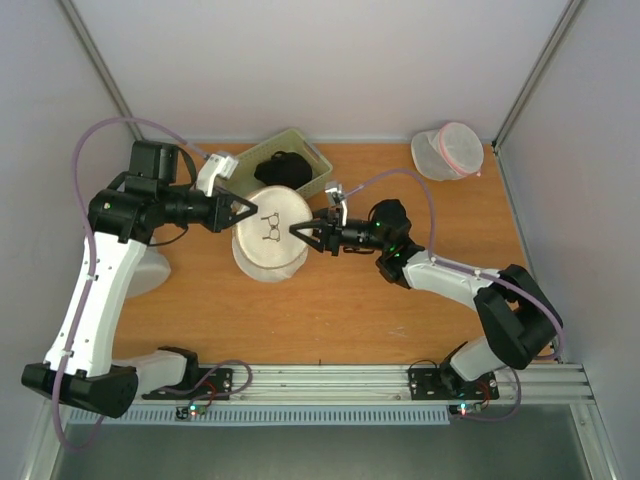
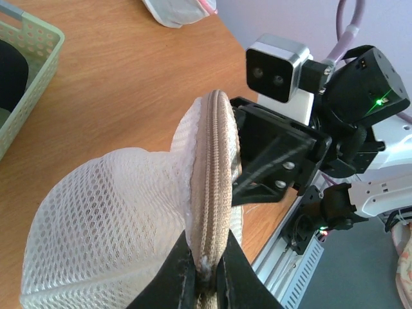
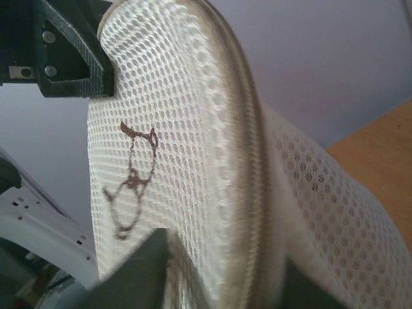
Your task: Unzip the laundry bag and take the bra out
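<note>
Wood table (image 1: 350, 310) w/ pale walls round it. Green basket (image 1: 322, 172) sits at the back w/ sth dark in it, and a pink-zip mesh bag (image 1: 448, 150) lies in the far right corner, well apart from my work. The laundry bag (image 1: 268, 248) hangs between my two claws near the table's middle, lifted, printed face up in the top view, lower mesh drooping. My left claw (image 2: 206, 283) is clamped on the tan zip seam (image 2: 211, 193) at the rim. My right claw (image 1: 298, 231) is still closing on the opposite rim, w/ the seam running down between its fingers in its own cam. Zip looks closed along the stretch I see, but no pull shows in any view, so I can't tell where it sits. Bra not visible; prob. inside, mesh too dense to tell. Risks, imo: left claw holds fabric, right is still closing on it, and neither holds the pull, so one must let go, and then the bag prob. flops & swings off the other claw, hiding the pull more. Thin pinch on soft mesh = slip, and the bag drops to the table. Pulling the claws apart would strain the tape or tear mesh rather than open it. The claws are also near each other, so a regrip may knock fingers together.
</note>
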Robot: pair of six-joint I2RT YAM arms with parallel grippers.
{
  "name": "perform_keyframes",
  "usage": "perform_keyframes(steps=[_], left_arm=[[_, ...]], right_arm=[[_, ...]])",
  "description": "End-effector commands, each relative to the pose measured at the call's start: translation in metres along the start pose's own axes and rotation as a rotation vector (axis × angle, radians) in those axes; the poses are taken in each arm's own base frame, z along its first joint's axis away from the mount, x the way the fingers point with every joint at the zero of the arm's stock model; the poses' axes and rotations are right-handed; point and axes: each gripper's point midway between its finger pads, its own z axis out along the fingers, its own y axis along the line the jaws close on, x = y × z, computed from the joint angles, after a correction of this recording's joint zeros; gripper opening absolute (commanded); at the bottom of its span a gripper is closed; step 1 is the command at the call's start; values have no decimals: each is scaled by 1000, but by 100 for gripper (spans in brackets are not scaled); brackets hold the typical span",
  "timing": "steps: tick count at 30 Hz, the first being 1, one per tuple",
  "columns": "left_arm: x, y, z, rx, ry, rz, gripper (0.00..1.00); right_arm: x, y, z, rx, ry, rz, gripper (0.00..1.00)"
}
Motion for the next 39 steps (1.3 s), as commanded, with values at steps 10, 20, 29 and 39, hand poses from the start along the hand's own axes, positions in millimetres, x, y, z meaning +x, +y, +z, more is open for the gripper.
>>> perform_keyframes(steps=[10,20,29,39], left_arm=[[31,23,-13,-147,107,310,99],[50,-1,-35,-91,272,662,99],[59,11,-12,-78,293,638,85],[73,12,-1,-20,301,599,55]], right_arm=[[-13,6,-4,177,370,-476,1],[-3,19,-7,305,785,-790,1],[-16,54,23,199,770,-898,1],[-24,73,27,142,739,-943,1]])
